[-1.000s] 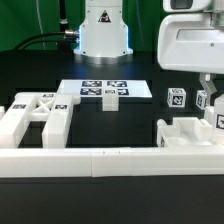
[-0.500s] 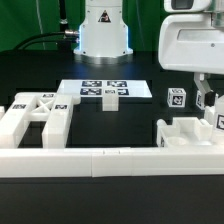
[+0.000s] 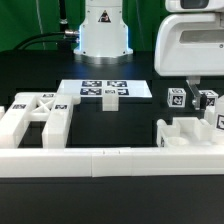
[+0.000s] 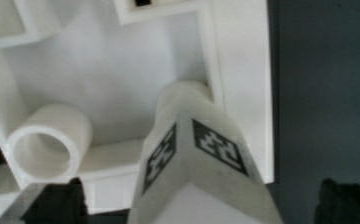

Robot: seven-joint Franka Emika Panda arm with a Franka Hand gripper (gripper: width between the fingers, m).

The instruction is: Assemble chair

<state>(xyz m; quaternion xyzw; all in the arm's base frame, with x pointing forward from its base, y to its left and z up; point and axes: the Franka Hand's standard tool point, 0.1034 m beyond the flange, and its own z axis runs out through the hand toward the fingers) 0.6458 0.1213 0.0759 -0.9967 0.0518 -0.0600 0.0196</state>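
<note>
The chair (image 3: pixel 190 138), a set of chunky matte-white plastic pieces bearing square black-and-white tags, lies in two groups on the black table (image 3: pixel 130 125). Its flat X-braced panel (image 3: pixel 40 106) rests at the lower left of the exterior view. A cluster of frames (image 3: pixel 172 132) sits at the lower right, with a tagged square post (image 3: pixel 207 101) showing just above it.

From my remote station I see the white two-finger gripper (image 3: pixel 203 94) hanging over that cluster, near the right edge of the frame. In the wrist view its dark fingertips (image 4: pixel 52 200) stand spread wide on either side of the post (image 4: pixel 191 150), apart from both faces and pinching nothing. A short white round tube (image 4: pixel 49 145) lies just beside the post.

The thin white marker board (image 3: pixel 100 90) sits at centre frame, in front of the arm's white base (image 3: pixel 103 30). A long low white border rail (image 3: pixel 90 160) runs across the foreground.
</note>
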